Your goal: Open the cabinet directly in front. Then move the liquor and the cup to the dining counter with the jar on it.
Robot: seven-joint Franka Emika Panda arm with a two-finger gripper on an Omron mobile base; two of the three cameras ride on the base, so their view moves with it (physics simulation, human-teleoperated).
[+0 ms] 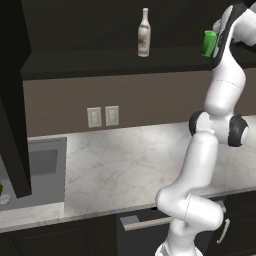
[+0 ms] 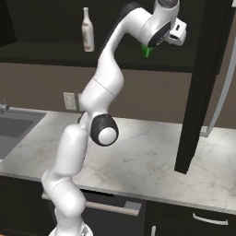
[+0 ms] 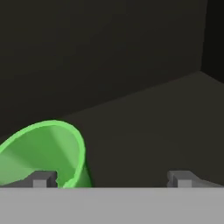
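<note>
I can't read the bottle point(image 1: 144, 33) label. My claw point(image 3: 111, 178) is wide, holding nothing, near the green cup point(image 3: 46, 154) on the dark cabinet shelf point(image 3: 153, 131).

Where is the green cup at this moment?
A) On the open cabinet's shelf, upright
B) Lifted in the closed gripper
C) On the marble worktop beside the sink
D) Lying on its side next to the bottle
A: the cup stands upright on the cabinet shelf, with the open gripper not yet around it.
</note>
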